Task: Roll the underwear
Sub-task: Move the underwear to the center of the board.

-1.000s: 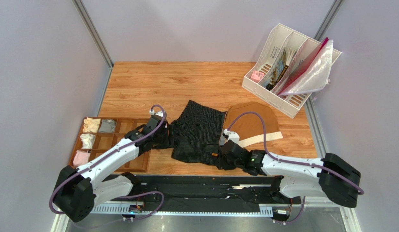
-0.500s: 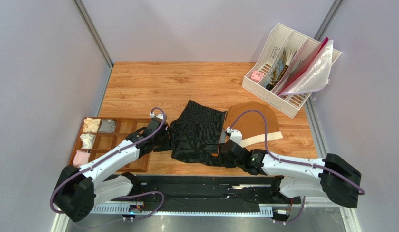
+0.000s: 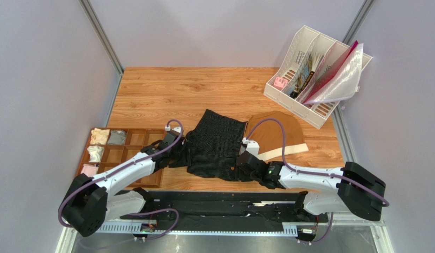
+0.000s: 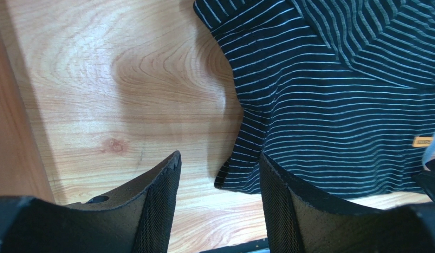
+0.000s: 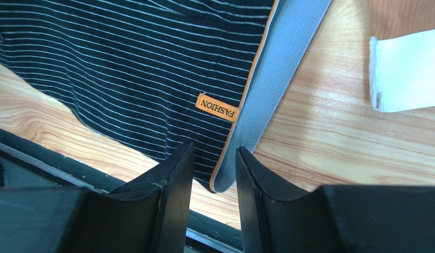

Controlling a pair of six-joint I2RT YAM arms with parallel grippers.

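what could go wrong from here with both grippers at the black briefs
The open left gripper has only a corner of the underwear between its jaws, so it may pinch too little and slip. The open right gripper straddles the grey waistband end; an uneven pull could skew the roll.

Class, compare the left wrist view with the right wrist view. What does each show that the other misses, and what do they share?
Only the left wrist view shows the tray edge and the underwear at its leg-side corner. Only the right wrist view shows the brown briefs' cream waistband. Both show the striped underwear, its grey waistband, its orange label and the wooden table.
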